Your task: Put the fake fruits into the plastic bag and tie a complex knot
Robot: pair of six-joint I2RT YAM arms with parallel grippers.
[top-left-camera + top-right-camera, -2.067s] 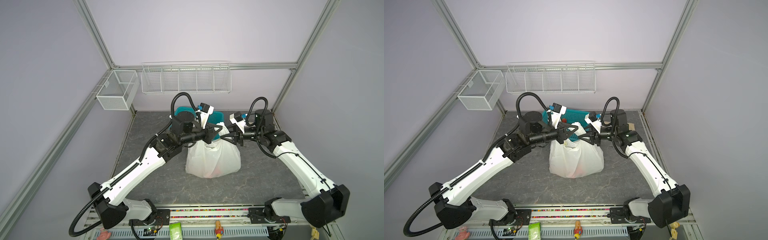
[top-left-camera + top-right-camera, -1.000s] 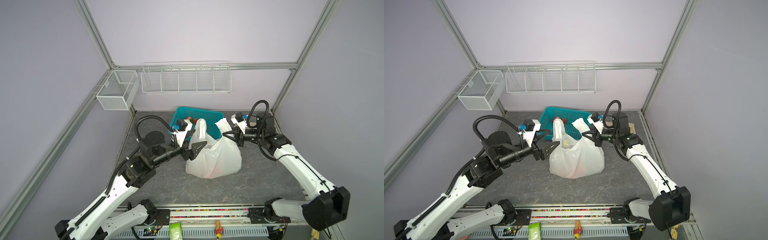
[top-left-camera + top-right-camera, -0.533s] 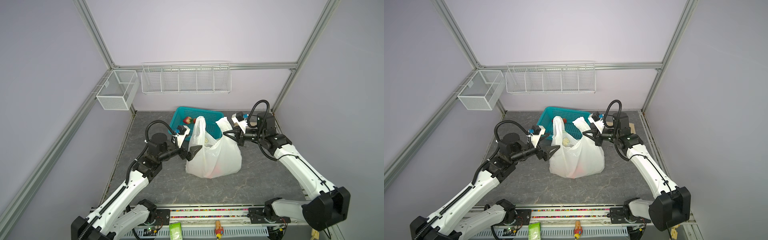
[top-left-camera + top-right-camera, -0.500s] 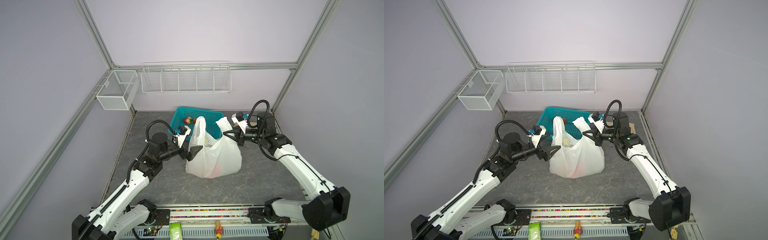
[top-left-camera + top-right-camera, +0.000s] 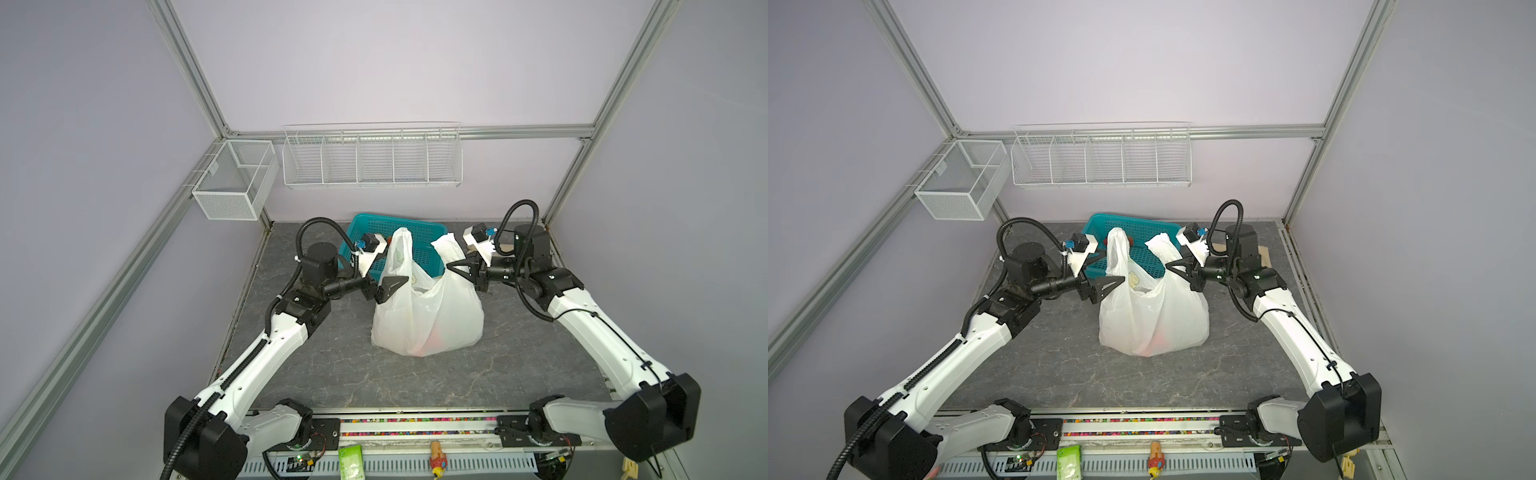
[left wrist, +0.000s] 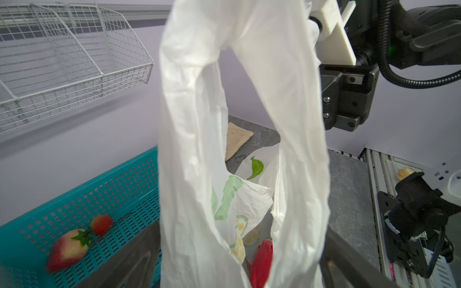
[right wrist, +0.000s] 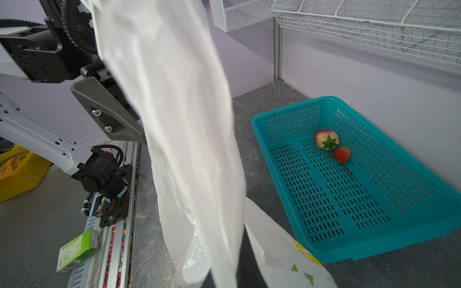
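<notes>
- White plastic bag (image 5: 428,316) standing mid-table, mouth agape; one red fruit (image 6: 262,259) visible inside.
- Left gripper (image 5: 392,289) spread wide, fingers (image 6: 124,261) either side of the bag's upright left handle, not clamping it.
- Right gripper (image 5: 451,266) pressed together, pinching the bag's right handle.
- Teal basket (image 7: 349,199) just behind the bag, holding a strawberry (image 7: 342,154) beside a paler fruit (image 7: 326,141).
- Wire rack (image 5: 372,158) up on the back wall.

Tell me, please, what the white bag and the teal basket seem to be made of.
The white bag: probably thin plastic film, slightly glossy; it wrinkles finely and red shows through it. The teal basket: apparently rigid moulded plastic, smooth with a faint sheen; regular slots pierce its walls.
</notes>
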